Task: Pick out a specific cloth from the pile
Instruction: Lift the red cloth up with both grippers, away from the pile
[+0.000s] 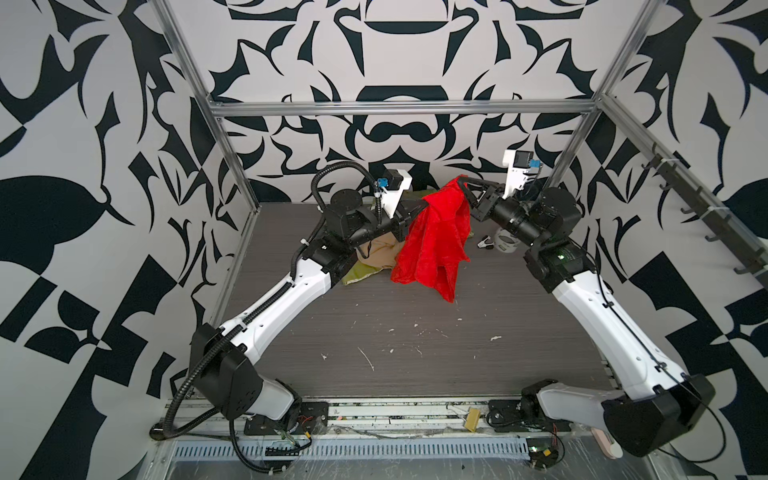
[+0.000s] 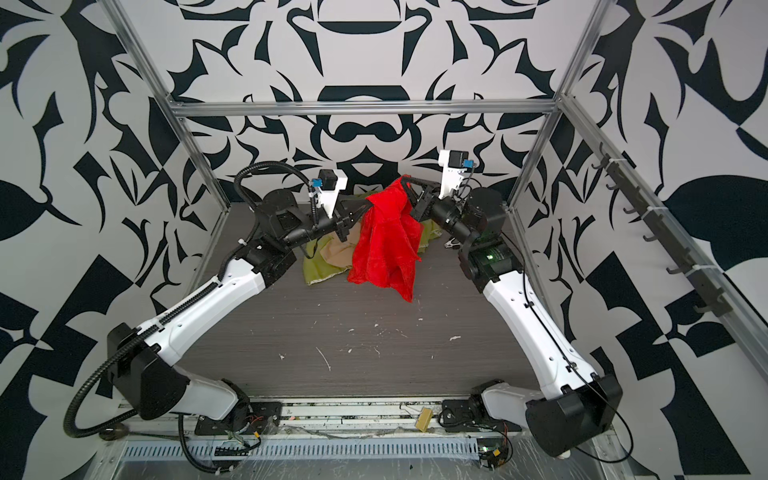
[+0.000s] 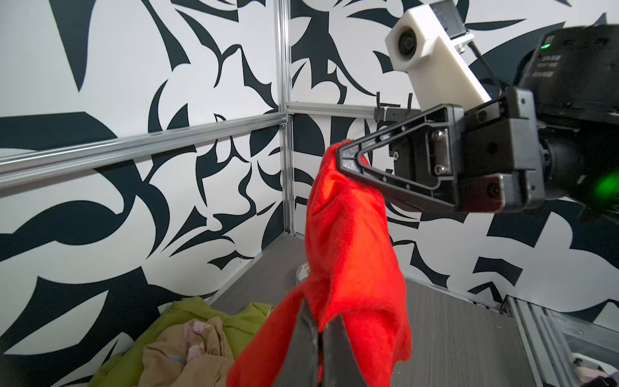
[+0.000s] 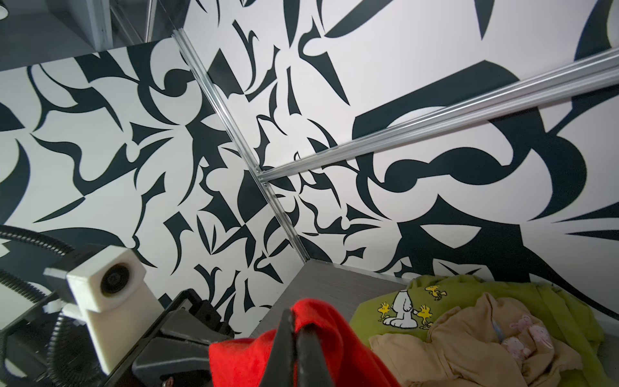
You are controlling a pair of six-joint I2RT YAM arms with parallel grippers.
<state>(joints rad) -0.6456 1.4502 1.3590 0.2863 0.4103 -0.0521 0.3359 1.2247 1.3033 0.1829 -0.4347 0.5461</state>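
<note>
Cloth (image 1: 434,245): red, thin, soft, light, maybe slippery. Hanging at far middle, near the pile (image 1: 380,253). Pinched at top by left gripper (image 3: 320,335) and right gripper (image 3: 345,157). Best held by top corners.

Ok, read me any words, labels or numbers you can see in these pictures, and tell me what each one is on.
No text here is legible.
black housing on the right arm: a few lines of white lettering, too blurred to read.
olive-green cloth: only a cartoon dog and yellow birds, no words.
red cloth: plain, nothing printed.
</note>
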